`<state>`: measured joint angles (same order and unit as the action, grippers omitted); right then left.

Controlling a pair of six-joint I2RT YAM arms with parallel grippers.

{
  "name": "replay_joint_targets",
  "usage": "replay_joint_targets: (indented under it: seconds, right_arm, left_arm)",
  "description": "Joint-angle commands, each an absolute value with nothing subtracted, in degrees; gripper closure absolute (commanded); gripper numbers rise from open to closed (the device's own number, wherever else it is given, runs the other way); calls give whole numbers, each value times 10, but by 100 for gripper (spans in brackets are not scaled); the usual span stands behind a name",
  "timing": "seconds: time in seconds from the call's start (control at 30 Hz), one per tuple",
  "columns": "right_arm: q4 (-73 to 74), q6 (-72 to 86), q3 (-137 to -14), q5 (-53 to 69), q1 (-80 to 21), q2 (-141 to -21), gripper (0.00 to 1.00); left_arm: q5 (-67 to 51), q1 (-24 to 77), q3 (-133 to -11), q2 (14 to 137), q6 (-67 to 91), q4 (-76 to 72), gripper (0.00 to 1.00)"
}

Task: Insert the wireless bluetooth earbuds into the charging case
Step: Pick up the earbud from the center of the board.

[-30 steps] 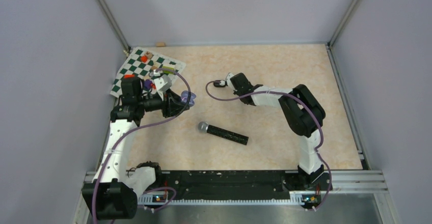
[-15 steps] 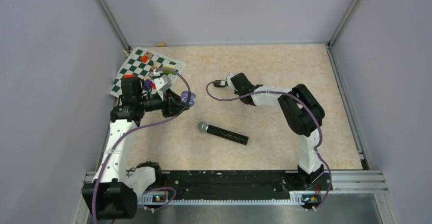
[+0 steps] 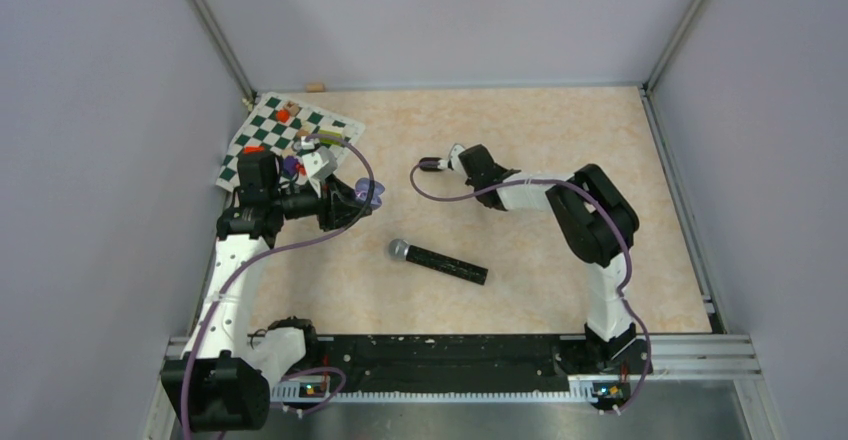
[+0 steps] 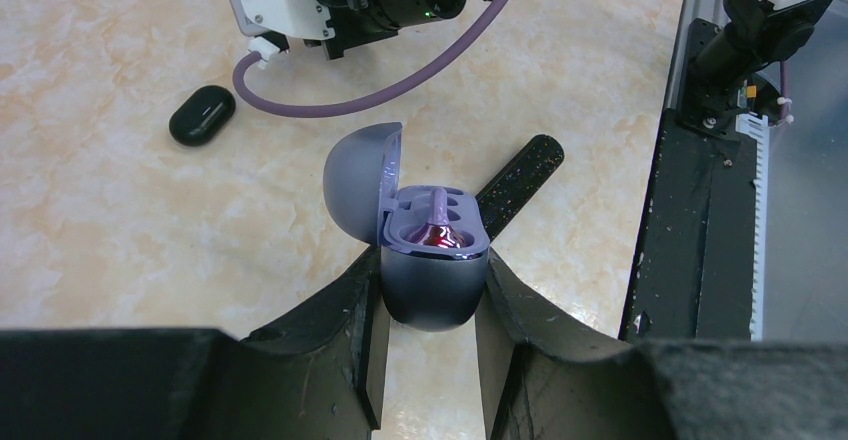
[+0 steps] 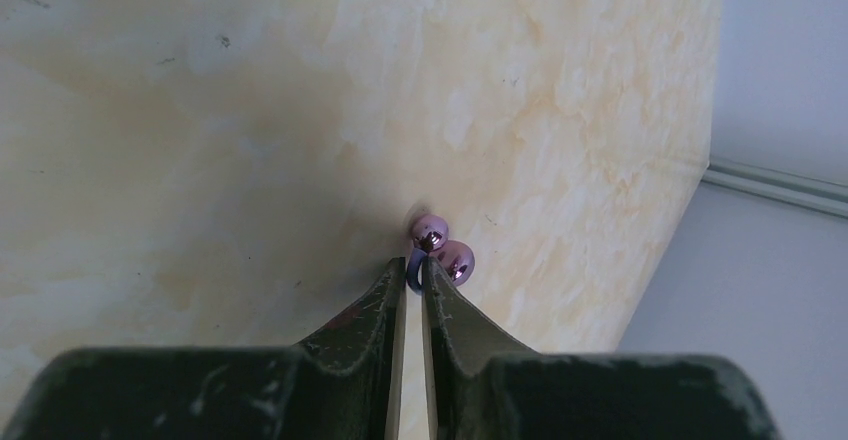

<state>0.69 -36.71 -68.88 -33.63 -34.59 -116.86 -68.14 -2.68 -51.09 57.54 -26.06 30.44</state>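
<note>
Beige tabletop: only the right wrist view shows the purple earbud at my right claw, tips nearly together, seemingly pinching it; my left claw clamps the open charging case.

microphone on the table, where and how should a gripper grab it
Probably the slim black handle, near its middle, from straight above with jaws across its width. The microphone lies flat and diagonal, and its rounded grey head is wider and likelier to slip.
</note>
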Motion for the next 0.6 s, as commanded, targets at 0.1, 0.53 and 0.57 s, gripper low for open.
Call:
replay_joint_targets:
  seconds: [0.1, 0.53, 0.57]
  right_arm:
    - [-59, -394, -659, -342, -339, -1125, 91]
    - [-37, -360, -654, -271, -333, -1023, 94]
    - [-18, -347, -661, -248, -329, -1010, 94]
  left_arm:
    - [-702, -31, -510, 572, -266, 291, 100]
    - [-702, -32, -511, 575, -265, 288, 100]
    - [-702, -31, -511, 576, -265, 287, 100]
